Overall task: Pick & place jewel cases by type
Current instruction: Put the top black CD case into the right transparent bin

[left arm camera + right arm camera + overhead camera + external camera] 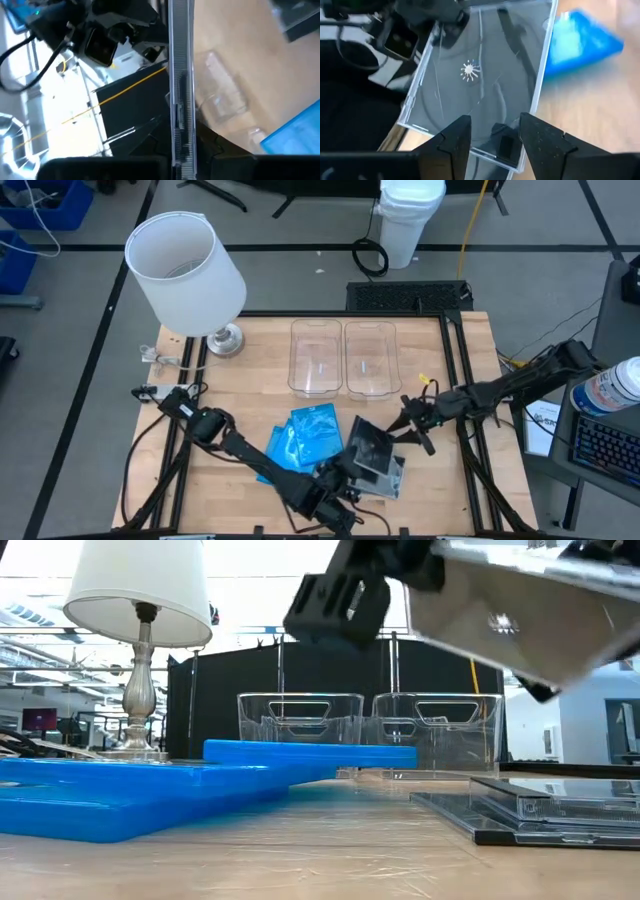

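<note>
High view: left gripper [345, 472] clamped on a dark jewel case [368, 448], raised above the table's near edge.

The case tilts off the wood, over more dark cases [385, 477], with the blue cases [303, 438] just to the left. The right gripper [410, 423], fingers apart, faces the case's free edge; in the right wrist view that edge sits between its fingers [454, 142]. The two clear bins [343, 358] lie beyond, nearer the right arm, so a handover looks likely.
</note>
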You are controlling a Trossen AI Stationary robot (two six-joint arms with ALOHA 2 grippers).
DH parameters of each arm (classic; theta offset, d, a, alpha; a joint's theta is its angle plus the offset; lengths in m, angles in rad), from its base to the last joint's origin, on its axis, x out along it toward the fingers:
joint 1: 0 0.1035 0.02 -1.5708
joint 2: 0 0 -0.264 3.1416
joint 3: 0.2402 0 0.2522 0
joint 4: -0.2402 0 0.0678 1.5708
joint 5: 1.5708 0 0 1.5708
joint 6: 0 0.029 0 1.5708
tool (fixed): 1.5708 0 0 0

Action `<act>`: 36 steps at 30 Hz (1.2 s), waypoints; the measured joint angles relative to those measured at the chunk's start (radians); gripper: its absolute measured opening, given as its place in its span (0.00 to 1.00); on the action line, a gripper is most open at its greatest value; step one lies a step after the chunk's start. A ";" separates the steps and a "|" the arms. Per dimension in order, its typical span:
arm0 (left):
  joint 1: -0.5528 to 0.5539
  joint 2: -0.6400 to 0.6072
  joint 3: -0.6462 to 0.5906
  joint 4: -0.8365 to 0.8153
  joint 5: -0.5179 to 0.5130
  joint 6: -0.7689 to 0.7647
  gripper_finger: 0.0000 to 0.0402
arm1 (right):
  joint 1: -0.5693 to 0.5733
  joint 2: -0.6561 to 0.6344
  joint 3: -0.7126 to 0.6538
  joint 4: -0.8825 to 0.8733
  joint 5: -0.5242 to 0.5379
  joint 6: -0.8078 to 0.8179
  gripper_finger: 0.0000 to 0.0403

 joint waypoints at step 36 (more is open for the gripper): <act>0.015 -0.143 0.000 -0.188 -0.207 -0.179 0.10 | 0.000 -0.446 0.001 0.063 0.176 -0.275 0.40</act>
